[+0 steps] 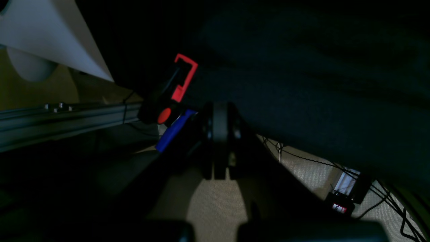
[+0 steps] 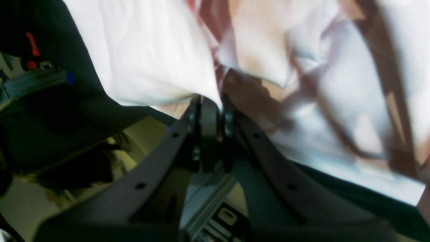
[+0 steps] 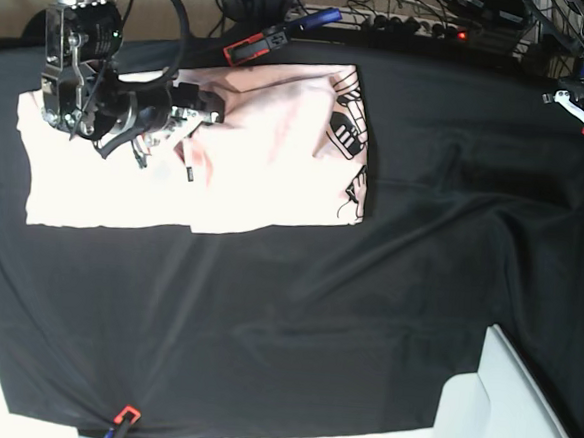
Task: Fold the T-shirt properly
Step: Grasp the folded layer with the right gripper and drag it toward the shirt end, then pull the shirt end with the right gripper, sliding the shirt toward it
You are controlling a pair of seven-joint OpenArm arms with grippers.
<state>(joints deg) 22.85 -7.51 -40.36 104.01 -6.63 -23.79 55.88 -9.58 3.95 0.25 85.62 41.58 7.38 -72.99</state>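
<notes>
Right gripper (image 2: 211, 111) – jaws clamped on pale pink cotton T-shirt (image 3: 267, 147), far left on black table cloth (image 3: 365, 314); left gripper (image 1: 220, 141) – jaws closed, empty

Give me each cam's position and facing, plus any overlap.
Left wrist: on the left arm, off the table edge, facing the black table cloth, a red clamp and the floor; left gripper jaws shut.
Right wrist: on the right arm, close over the T-shirt; right gripper jaws shut on its fabric.
Base: overhead, looking down at the whole table; right arm at left, T-shirt beneath.
Shared: base and right wrist both show the T-shirt.
</notes>
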